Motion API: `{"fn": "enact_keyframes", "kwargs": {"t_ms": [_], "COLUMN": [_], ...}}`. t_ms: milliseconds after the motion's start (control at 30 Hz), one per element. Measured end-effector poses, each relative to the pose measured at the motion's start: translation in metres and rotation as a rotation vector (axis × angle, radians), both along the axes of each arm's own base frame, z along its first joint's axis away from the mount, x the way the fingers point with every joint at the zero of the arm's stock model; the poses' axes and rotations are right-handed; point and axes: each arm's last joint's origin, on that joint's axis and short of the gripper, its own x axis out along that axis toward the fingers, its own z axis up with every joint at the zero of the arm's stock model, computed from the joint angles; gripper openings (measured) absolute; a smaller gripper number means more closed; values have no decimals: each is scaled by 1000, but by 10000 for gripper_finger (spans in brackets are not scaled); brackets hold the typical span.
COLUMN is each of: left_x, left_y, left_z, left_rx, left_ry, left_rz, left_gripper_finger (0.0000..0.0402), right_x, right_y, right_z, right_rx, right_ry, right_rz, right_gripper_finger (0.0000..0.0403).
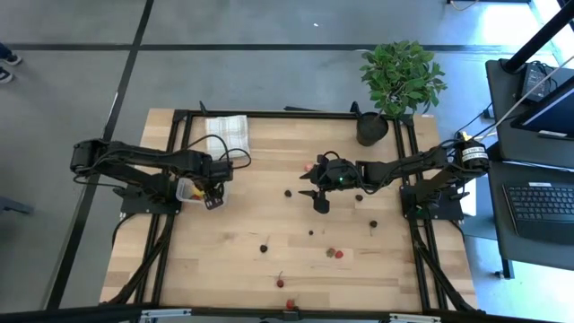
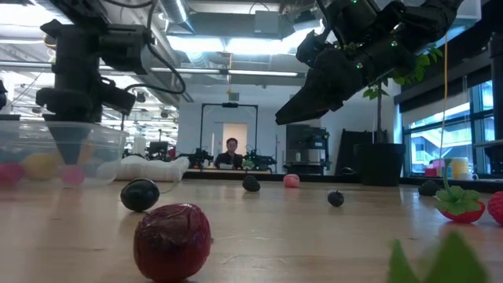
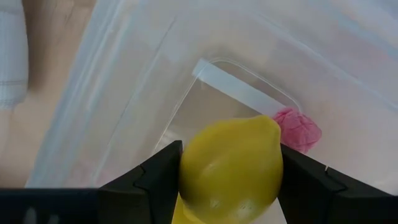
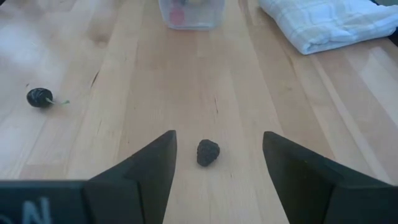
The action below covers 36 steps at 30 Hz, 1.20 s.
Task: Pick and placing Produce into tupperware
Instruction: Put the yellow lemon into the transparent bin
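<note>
The tupperware (image 1: pixel 190 189), a clear container, stands at the table's left with a pink piece (image 3: pixel 298 127) inside. My left gripper (image 1: pixel 212 194) points down into it, shut on a yellow lemon (image 3: pixel 231 168). My right gripper (image 1: pixel 318 199) hovers open over mid-table, slanting down. A dark berry (image 4: pixel 208 152) lies on the wood ahead of it, between the lines of its two fingers, untouched. More produce lies scattered on the table: a dark cherry (image 4: pixel 39 97) and red strawberries (image 1: pixel 334 253). My left gripper pinches the lemon across its middle, one finger (image 3: pixel 155 177) on each of two opposite sides (image 3: pixel 186 168). The fingers come from above, pointing down. The lemon hangs over the tupperware's floor (image 3: pixel 205 106); whether it rests on the bottom I cannot tell.
A folded checked white cloth (image 1: pixel 226 131) lies at the far left, and a black pot with a leafy plant (image 1: pixel 373 127) stands at the far right. Dark and red pieces (image 1: pixel 265 248) dot the near half of the table. A person shows far behind in the low view.
</note>
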Motion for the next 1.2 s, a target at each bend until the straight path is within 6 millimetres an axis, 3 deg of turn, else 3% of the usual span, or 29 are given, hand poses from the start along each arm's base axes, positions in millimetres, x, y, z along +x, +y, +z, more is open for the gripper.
{"fn": "enact_keyframes", "kwargs": {"t_ms": [1200], "left_x": [1], "left_y": [0], "left_z": [0], "left_rx": [2], "left_ry": [-8], "left_rz": [-8], "left_gripper_finger": [230], "right_x": [0], "right_y": [0], "right_z": [0], "right_rx": [0], "right_ry": [1], "right_rz": [0], "right_gripper_finger": [240]}}
